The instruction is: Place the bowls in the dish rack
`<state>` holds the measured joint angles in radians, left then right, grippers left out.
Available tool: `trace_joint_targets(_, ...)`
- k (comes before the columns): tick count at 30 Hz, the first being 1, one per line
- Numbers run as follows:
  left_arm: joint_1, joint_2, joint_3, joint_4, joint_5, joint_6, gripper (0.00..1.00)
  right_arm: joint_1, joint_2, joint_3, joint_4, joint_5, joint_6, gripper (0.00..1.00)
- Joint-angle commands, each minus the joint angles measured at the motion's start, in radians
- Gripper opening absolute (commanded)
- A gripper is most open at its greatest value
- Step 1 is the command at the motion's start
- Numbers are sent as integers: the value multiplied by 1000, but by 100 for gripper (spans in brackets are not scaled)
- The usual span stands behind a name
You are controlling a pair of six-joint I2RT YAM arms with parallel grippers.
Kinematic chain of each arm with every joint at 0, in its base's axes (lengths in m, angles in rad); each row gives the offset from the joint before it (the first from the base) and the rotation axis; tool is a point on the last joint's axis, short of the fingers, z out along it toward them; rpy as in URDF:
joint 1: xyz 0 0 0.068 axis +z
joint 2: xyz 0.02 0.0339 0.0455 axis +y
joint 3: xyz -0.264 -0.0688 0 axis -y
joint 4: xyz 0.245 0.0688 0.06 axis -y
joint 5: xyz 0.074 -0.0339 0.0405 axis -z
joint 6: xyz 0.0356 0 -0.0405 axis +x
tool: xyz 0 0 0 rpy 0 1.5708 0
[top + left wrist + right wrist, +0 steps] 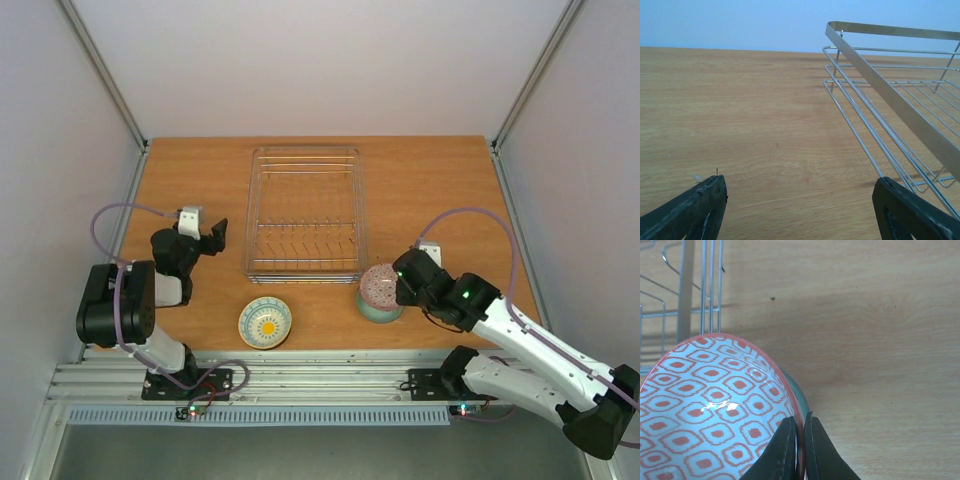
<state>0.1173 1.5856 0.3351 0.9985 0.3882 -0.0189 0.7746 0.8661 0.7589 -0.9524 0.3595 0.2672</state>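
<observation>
The silver wire dish rack (305,213) stands at the table's middle back; its far-left corner shows in the left wrist view (880,95). A red patterned bowl (380,287) is held above a mint green bowl (381,313) just right of the rack's front corner. My right gripper (402,288) is shut on the red bowl's rim (801,432), one finger inside, one outside. A cream-yellow bowl with teal and yellow inside (265,322) sits in front of the rack. My left gripper (214,237) is open and empty, left of the rack, above bare wood (797,200).
The wooden table (200,180) is fenced by white walls and metal frame posts. A metal rail (300,380) runs along the near edge, where the arm bases stand. The rack's inner prongs (300,243) stand near its front.
</observation>
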Motion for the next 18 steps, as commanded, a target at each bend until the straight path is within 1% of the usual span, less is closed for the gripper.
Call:
trace_joint_targets(1,1,-41,-5,54,6,7,81,11,-9,84,-41,70,-21,1)
trace_joint_targets(6,1,-42,-18,81,8,7,81,12,-9,153,-99,140,-35,1)
trace_joint_targets(10,1,-43,0,46,7,9,80,14,27,187,-37,119,-84,1)
trace_joint_targets(15,1,-53,-8,55,-10,6,78,20,119,226,44,105,-125,1)
trace_joint_targets(17,2,-104,1,-11,-8,-2,76,20,155,238,77,97,-142,1)
trace_joint_targets(18,2,-157,17,-93,-11,-3,75,20,171,245,91,96,-148,1)
